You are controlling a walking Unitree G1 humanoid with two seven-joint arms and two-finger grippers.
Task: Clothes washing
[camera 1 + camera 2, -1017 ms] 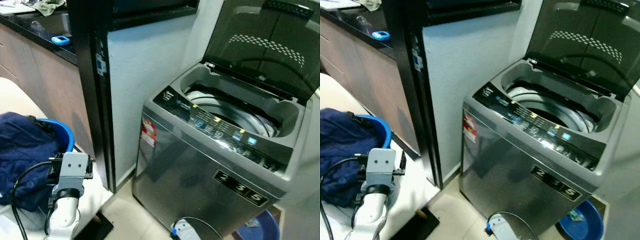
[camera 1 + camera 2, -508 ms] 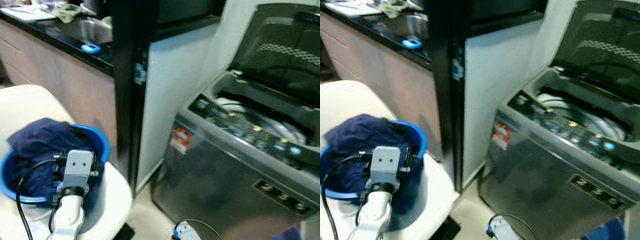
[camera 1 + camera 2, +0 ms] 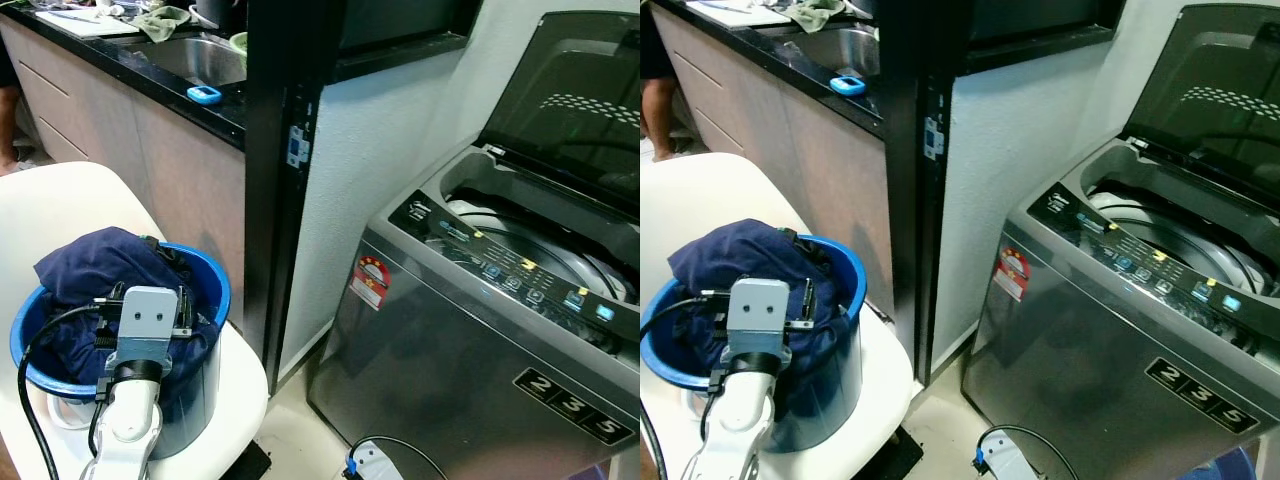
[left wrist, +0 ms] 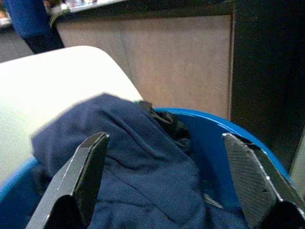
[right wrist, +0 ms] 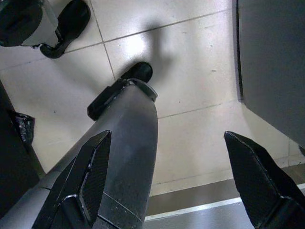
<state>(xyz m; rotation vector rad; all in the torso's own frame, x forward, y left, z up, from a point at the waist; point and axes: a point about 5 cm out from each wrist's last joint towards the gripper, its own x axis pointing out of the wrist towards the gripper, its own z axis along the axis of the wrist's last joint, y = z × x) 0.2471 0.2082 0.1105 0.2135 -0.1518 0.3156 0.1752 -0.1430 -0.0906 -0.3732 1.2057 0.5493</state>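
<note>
A round blue plastic basin (image 3: pixel 205 300) holding crumpled navy-blue clothes (image 3: pixel 95 270) sits on a white rounded table (image 3: pixel 60 200). The left gripper (image 4: pixel 167 191) hovers just above the clothes, its 2 black fingers (image 4: pixel 86 176) spread wide apart with nothing between them. The right gripper (image 5: pixel 162 186) hangs low, fingers apart, pointing down at the pale tiled floor (image 5: pixel 190 71). To the robot's right stands a grey top-loading washing machine (image 3: pixel 470 340), its dark lid (image 3: pixel 570 100) raised upright and the steel drum (image 3: pixel 530 245) exposed.
</note>
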